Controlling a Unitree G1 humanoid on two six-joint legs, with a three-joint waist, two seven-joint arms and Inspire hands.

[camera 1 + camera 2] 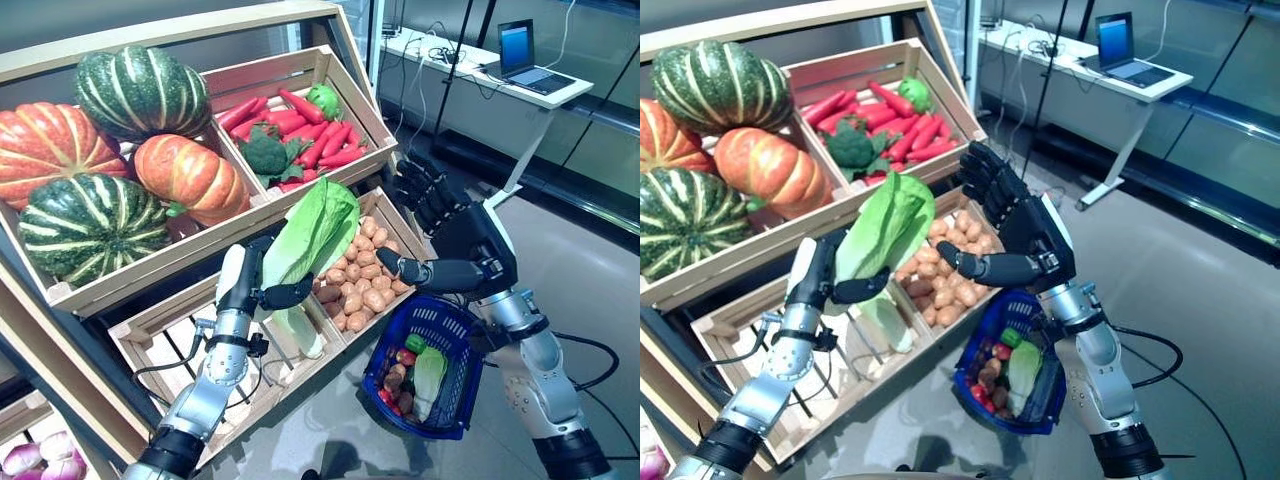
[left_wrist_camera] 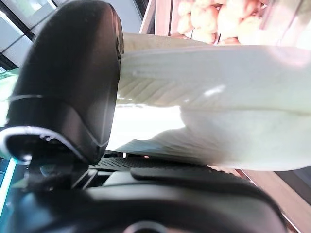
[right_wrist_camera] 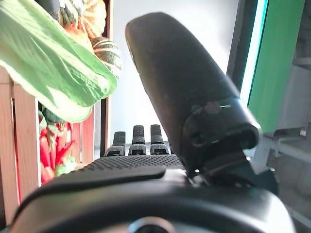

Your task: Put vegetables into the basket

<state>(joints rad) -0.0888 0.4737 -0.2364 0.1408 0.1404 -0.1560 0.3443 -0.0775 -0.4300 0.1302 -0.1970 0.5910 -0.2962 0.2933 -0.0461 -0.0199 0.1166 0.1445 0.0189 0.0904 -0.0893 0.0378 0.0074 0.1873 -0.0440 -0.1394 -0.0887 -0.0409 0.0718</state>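
Note:
My left hand (image 1: 250,285) is shut on a green leafy cabbage (image 1: 310,235) with a pale stalk, held upright in front of the stand's lower crates. It also shows in the right eye view (image 1: 885,225), and its pale stalk (image 2: 204,97) lies against my left thumb (image 2: 73,73) in the left wrist view. My right hand (image 1: 455,245) is open with straight fingers, just above the blue basket (image 1: 452,330) on the floor, to the right of the cabbage. The basket holds a pale green leafy vegetable (image 1: 428,375), small brown and red pieces and a green one. The cabbage's leaf (image 3: 48,63) shows past my right thumb (image 3: 184,82).
The slanted wooden stand (image 1: 150,275) with its crates is at the left and behind both hands. A white desk (image 1: 500,80) with a laptop stands at the far right. Grey floor (image 1: 580,260) lies to the right of the basket.

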